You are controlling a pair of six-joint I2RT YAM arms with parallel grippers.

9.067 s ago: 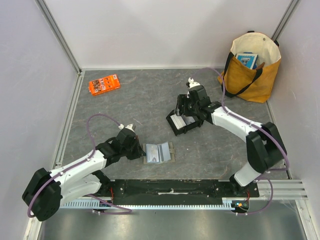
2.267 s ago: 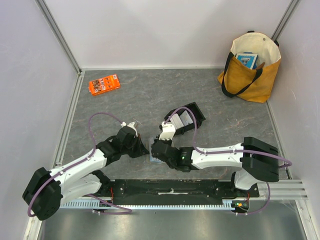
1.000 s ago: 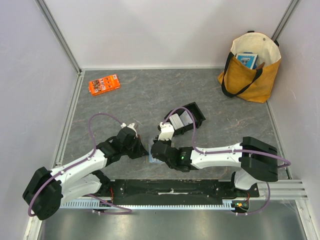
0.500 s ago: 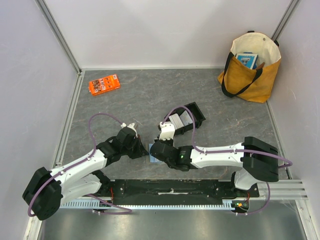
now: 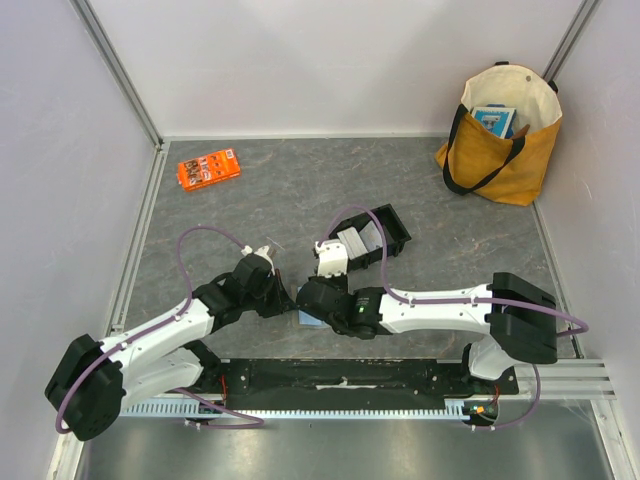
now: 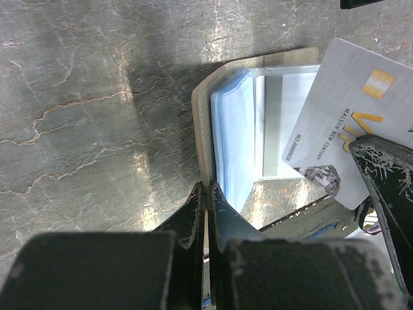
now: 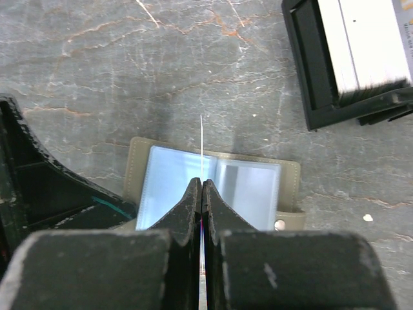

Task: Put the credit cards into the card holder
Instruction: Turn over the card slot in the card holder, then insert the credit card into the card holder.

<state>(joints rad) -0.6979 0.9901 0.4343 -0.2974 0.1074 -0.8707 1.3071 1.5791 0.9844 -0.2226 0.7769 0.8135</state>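
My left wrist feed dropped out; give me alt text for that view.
The left pincer pinches the near edge of the open taupe card holder, lying on the grey table. At right, a white credit card with a gold chip hangs tilted over its clear sleeves, held by the right fingertip.

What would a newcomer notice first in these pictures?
The two arms meet at the table's near middle. There the right gripper holds a card edge-down over the open holder, and the left gripper pinches the holder's edge. The eye then goes to the yellow bag in the far right corner and the orange packet at far left.
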